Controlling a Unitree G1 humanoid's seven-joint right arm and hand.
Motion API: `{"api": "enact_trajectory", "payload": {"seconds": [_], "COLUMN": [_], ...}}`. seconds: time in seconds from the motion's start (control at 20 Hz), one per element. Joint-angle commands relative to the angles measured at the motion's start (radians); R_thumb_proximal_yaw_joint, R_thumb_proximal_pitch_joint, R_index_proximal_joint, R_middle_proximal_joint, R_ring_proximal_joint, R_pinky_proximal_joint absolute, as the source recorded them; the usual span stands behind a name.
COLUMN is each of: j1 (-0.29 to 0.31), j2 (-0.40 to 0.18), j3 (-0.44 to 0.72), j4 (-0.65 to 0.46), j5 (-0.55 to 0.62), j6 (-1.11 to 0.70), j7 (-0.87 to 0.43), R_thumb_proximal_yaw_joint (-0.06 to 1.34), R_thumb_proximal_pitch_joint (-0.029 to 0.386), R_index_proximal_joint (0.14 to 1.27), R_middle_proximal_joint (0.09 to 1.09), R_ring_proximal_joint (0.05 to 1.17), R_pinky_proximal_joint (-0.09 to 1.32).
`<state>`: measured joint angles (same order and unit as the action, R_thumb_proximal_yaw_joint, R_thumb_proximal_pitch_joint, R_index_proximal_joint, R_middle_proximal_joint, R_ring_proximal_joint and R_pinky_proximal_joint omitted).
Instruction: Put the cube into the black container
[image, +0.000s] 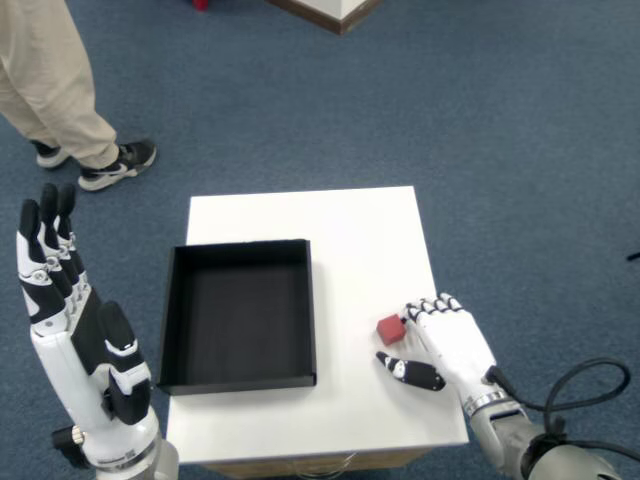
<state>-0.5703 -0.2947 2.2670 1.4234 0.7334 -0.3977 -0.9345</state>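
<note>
A small red cube (391, 328) lies on the white table (340, 230), to the right of the black container (240, 313). My right hand (445, 342) rests on the table just right of the cube. Its fingertips (412, 313) touch or nearly touch the cube's right side, and the thumb (408, 369) reaches out below the cube. The fingers are apart and not closed around the cube. The container is a shallow open tray with nothing in it.
The left hand (75, 355) is raised with fingers up, off the table's left edge. A person's legs and shoes (95, 150) stand on the blue carpet at the upper left. A cable (590, 400) loops by my right forearm.
</note>
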Motion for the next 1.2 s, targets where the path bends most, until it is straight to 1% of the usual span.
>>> {"api": "enact_trajectory", "payload": {"seconds": [0.05, 0.6, 1.2], "j1": [-0.034, -0.021, -0.011], "j2": [-0.014, 0.018, 0.029], "j3": [-0.008, -0.015, -0.025], "j4": [0.028, 0.030, 0.027], "j5": [0.013, 0.026, 0.048], "j6": [0.003, 0.029, 0.071], "j7": [-0.056, -0.126, -0.117], "R_thumb_proximal_yaw_joint": [0.47, 0.41, 0.34], "R_thumb_proximal_pitch_joint": [-0.002, -0.008, -0.006], "R_index_proximal_joint": [0.62, 0.60, 0.61], "R_middle_proximal_joint": [0.34, 0.32, 0.33], "R_ring_proximal_joint": [0.30, 0.29, 0.27], "R_pinky_proximal_joint": [0.18, 0.15, 0.12]}}
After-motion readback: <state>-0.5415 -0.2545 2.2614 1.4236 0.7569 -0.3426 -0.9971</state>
